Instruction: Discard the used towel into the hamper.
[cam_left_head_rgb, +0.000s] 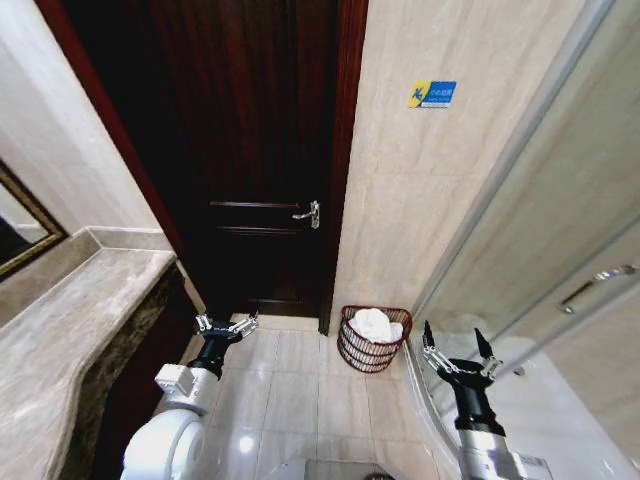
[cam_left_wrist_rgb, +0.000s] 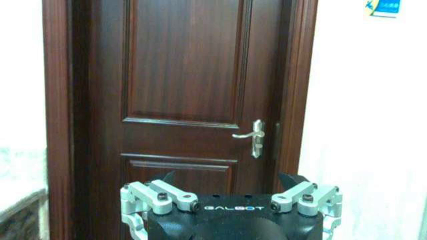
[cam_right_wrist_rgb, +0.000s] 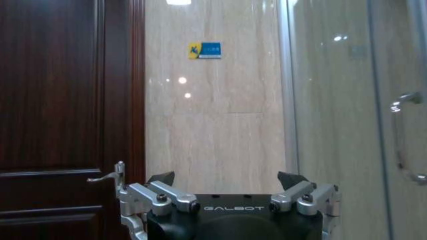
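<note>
Towel (cam_left_head_rgb: 377, 324), white and bunched, lies inside the hamper (cam_left_head_rgb: 356, 352), its top rising a little above the rim. Hamper stands on the tiled floor (cam_left_head_rgb: 300, 385) against the beige wall (cam_left_head_rgb: 400, 200), just beside the door frame and next to the glass shower screen (cam_left_head_rgb: 540, 230); in the head view it sits at about 1 o'clock from the robot, between the two arms.

Left gripper (cam_left_head_rgb: 226, 325) hangs over the floor at about 11 o'clock, in front of the dark wooden door (cam_left_head_rgb: 250, 150) and near the stone counter (cam_left_head_rgb: 70, 320). Its fingers are spread wide and hold nothing; the left wrist view shows the same gripper (cam_left_wrist_rgb: 231, 181) facing the door and its lever handle (cam_left_wrist_rgb: 252, 137).

Right gripper (cam_left_head_rgb: 456, 345) is at about 2 o'clock, to the right of the hamper and apart from it, by the shower screen. Its fingers are also spread wide and empty. In the right wrist view this gripper (cam_right_wrist_rgb: 227, 179) faces the wall, with a blue-and-yellow sticker (cam_right_wrist_rgb: 205, 50) above it.
</note>
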